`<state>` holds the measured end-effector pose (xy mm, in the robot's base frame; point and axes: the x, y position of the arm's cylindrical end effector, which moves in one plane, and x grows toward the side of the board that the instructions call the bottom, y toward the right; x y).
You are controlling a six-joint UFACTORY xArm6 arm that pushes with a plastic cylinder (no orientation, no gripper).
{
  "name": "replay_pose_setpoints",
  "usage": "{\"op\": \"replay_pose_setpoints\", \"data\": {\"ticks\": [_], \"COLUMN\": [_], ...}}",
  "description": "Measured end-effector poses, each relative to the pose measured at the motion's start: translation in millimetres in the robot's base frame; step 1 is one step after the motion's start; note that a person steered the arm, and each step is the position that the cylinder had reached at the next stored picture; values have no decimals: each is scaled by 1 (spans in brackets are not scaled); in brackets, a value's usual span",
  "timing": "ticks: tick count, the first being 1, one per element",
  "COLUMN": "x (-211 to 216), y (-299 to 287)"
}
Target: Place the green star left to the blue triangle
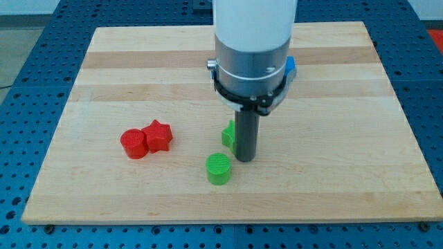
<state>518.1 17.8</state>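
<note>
The green star (228, 134) lies near the board's middle, mostly hidden behind my rod; only its left edge shows. My tip (244, 158) rests on the board right against the star's lower right side. The blue triangle does not show; the arm's body covers the area near the view's top where it stood. A green cylinder (219, 169) stands apart, below and left of the star and just left of my tip.
A red cylinder (134, 144) and a red star (158, 135) touch each other at the view's left. A corner of the blue cube (291, 66) shows past the arm's right side. The yellow blocks are hidden behind the arm.
</note>
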Motion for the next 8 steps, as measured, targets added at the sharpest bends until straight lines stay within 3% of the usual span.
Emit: {"op": "replay_pose_setpoints", "data": {"ticks": [3, 8], "x": [-66, -115], "y": [-46, -81]}}
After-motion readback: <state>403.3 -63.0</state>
